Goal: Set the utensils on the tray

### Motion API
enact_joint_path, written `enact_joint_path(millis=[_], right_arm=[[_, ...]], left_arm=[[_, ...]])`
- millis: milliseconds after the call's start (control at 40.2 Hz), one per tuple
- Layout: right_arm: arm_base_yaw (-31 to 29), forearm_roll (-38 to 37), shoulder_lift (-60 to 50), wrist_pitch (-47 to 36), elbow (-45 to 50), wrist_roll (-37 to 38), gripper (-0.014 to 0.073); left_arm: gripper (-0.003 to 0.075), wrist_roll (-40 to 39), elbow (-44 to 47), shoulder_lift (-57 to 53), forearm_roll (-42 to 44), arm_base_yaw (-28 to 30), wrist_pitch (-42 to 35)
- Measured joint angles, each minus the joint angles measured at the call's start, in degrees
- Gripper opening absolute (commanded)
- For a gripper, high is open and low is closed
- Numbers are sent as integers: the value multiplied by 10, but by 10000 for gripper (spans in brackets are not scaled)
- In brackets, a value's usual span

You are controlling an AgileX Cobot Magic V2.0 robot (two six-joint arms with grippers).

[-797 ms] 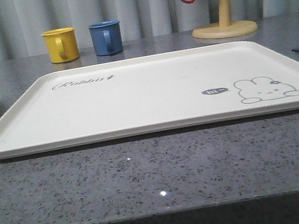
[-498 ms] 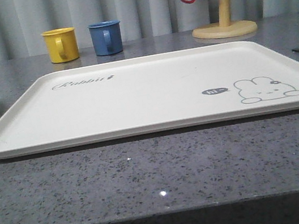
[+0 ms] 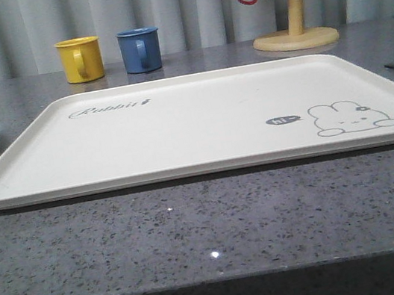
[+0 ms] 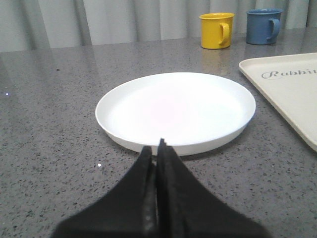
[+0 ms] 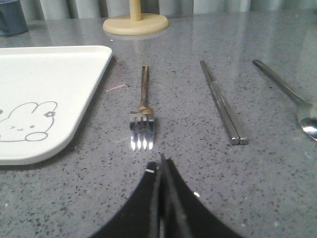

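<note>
My right claw (image 5: 162, 163), pressed closed and empty, sits just short of the fork (image 5: 142, 111), probably aligned with its handle running away; left claw (image 4: 157, 148) closed before the plate (image 4: 176, 111).

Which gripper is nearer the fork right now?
Right. The right gripper, fingers shut, sits just short of the fork tines on the counter beside the tray. The left gripper, also shut, faces the white plate on the tray's other side.
</note>
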Motion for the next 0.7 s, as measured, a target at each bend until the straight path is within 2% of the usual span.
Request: enact_joint_path(millis=[548, 697], right_arm=[[0, 0, 0, 0, 0, 0, -67], [0, 0, 0, -8, 0, 0, -67]], left_arm=[[-18, 0, 0, 0, 0, 0, 0], [-18, 0, 0, 0, -1, 0, -31]])
